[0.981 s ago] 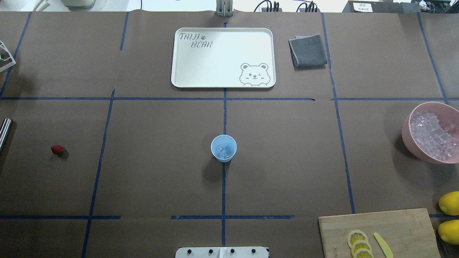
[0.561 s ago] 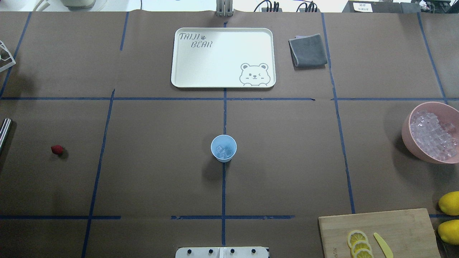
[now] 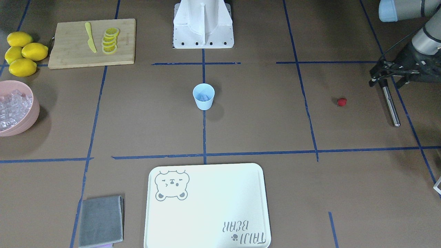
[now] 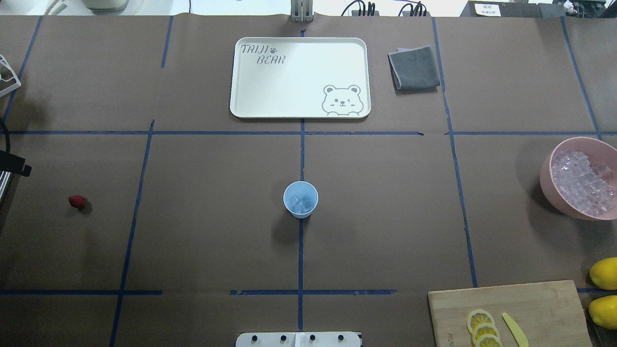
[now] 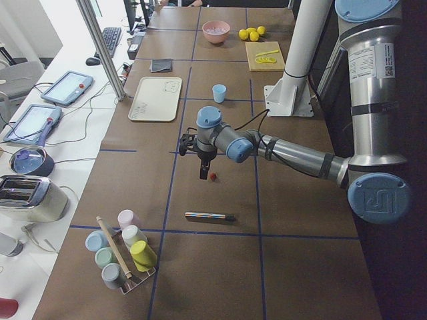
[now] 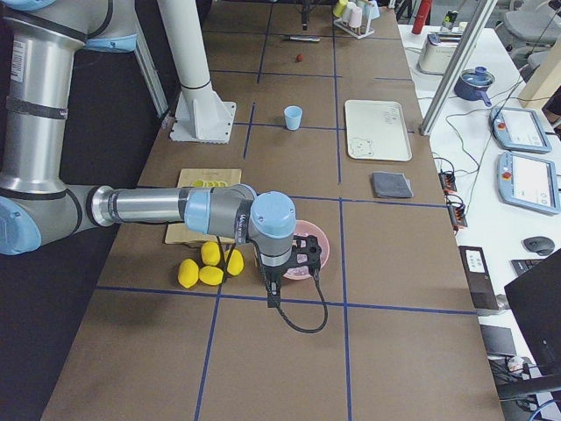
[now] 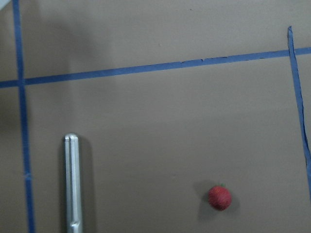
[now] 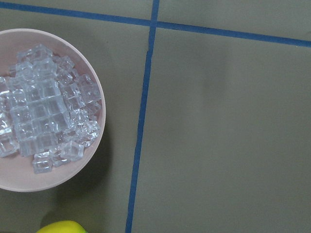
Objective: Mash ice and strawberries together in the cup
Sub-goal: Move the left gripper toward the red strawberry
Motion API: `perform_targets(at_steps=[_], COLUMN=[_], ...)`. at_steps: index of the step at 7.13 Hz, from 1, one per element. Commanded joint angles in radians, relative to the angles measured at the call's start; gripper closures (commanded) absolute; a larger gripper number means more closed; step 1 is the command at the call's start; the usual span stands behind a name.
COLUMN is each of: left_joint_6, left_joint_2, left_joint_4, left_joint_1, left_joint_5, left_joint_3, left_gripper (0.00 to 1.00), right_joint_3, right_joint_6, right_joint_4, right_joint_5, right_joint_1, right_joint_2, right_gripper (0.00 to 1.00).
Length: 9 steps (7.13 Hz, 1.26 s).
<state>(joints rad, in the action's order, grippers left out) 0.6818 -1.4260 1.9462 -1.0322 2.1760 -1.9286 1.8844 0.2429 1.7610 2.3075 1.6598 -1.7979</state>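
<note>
The light blue cup point(image 4: 300, 199) stands upright at the table's middle with a few clear ice cubes point(image 4: 301, 204) inside. More ice point(image 4: 581, 180) fills the pink bowl point(image 4: 547, 178) at the right edge. The red strawberry point(image 4: 76, 201) lies alone on the paper at the far left. My left gripper point(image 3: 381, 82) is open above a metal rod point(image 3: 391, 103) and hangs beside the strawberry point(image 3: 341, 101), apart from it. The left wrist view shows the rod point(image 7: 73, 184) and the strawberry point(image 7: 219, 197). My right gripper point(image 6: 289, 263) hovers by the bowl; it is open.
A white bear tray point(image 4: 250, 103) and a grey cloth point(image 4: 413, 67) lie at the back. A cutting board point(image 4: 530, 303) with lemon slices and a yellow knife, plus whole lemons point(image 4: 605, 272), sits at the front right. The metal rod point(image 5: 209, 217) and a cup rack point(image 5: 123, 257) lie beyond the strawberry.
My left gripper's black body has come into the overhead view at the left edge, over the rod. The cup, strawberry and bowl have not moved.
</note>
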Motion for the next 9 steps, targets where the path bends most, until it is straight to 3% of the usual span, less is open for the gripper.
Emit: perform_targets(at_steps=[1,2,5,9], left_joint_6=[0.113,0.123,0.120,0.122], left_joint_2=[-0.037,-0.080,-0.116,-0.113], left_joint_4=[0.129,0.176,0.186,0.188], left_joint_1=[0.121,0.141,0.202,0.205], left_joint_5=[-0.082,-0.082,-0.082,-0.071], left_joint_3=[0.096,0.162,0.238,0.241], left_gripper=[0.00,0.00,0.00,0.00], right_joint_3=[-0.001,0.001,-0.001,-0.001], right_joint_6=[-0.001,-0.001,-0.001,-0.002], right_joint_4=[0.000,0.000,0.000,0.000], right_joint_5=[0.001,0.001,0.001,0.001], right_joint_1=[0.000,0.000,0.000,0.000], right_joint_2=[-0.001,-0.002,-0.002,-0.003], right_gripper=[0.00,0.00,0.00,0.00])
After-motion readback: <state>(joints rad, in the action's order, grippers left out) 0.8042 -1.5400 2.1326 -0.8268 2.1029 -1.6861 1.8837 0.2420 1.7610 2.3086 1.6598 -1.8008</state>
